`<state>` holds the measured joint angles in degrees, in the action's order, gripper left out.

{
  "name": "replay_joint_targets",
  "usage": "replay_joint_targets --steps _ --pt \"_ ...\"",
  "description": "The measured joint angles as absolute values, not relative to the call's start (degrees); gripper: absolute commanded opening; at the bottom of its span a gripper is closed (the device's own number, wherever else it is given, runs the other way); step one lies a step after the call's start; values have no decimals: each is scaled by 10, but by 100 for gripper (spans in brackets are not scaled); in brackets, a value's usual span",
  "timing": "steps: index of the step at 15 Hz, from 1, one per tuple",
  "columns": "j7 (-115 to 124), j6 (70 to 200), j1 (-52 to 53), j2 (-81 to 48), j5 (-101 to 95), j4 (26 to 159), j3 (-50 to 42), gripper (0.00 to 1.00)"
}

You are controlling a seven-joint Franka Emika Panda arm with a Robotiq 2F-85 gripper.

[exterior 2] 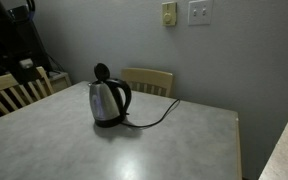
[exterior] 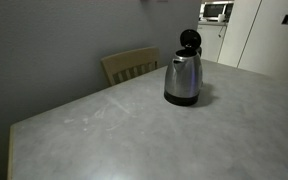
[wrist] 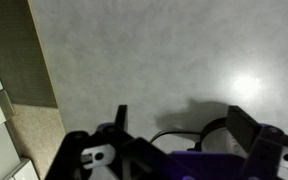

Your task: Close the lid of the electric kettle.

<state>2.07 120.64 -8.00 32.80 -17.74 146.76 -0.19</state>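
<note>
Kettle [exterior: 183, 78] stands upright on the grey table [exterior: 134, 135], toward the far side, near the edge where a wooden chair [exterior: 131, 65] is drawn up. Lid [exterior: 189, 38] is open: tipped up on its hinge, standing nearly on end above the kettle's mouth. The same shows in both exterior views, with lid [exterior 2: 102, 72] raised over kettle [exterior 2: 108, 100] and the black handle [exterior 2: 125, 97] on the side facing the chair [exterior 2: 149, 80]. A black cord [exterior 2: 156, 121] runs from the base across the table [exterior 2: 184, 145] toward that edge. A second chair [exterior 2: 8, 92] stands at an adjoining side; wall plates [exterior 2: 198, 12] are above. Microwave [exterior: 216, 12] is in the background on white cabinets. In the wrist view, the gripper [wrist: 176, 110] looks down on the table [wrist: 164, 50], with the kettle and its cord partly in view, with floor [wrist: 19, 60] beyond the edge. Its two dark fingers [wrist: 121, 118] are spread wide apart and nothing is held between them.
</note>
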Motion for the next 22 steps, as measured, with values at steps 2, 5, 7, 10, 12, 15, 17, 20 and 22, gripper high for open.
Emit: replay_joint_targets --steps 2,5,7,10,12,15,17,20,22 --pt "21 1207 -80 328 -178 1460 -2 100" --pt "12 1206 -80 327 -189 1429 -5 100" --pt "-13 1205 -79 323 -192 1397 -10 100" --pt "-70 1195 -69 298 -186 1335 -23 100" --pt "-109 1163 -55 266 -170 1286 -33 100" --pt "-156 1084 -34 200 -144 1208 -37 100" --pt "-175 1028 -22 149 -141 1155 -36 100" --pt "-197 945 -11 72 -141 1081 -32 100" --pt "-211 906 -7 25 -141 1041 -31 100"
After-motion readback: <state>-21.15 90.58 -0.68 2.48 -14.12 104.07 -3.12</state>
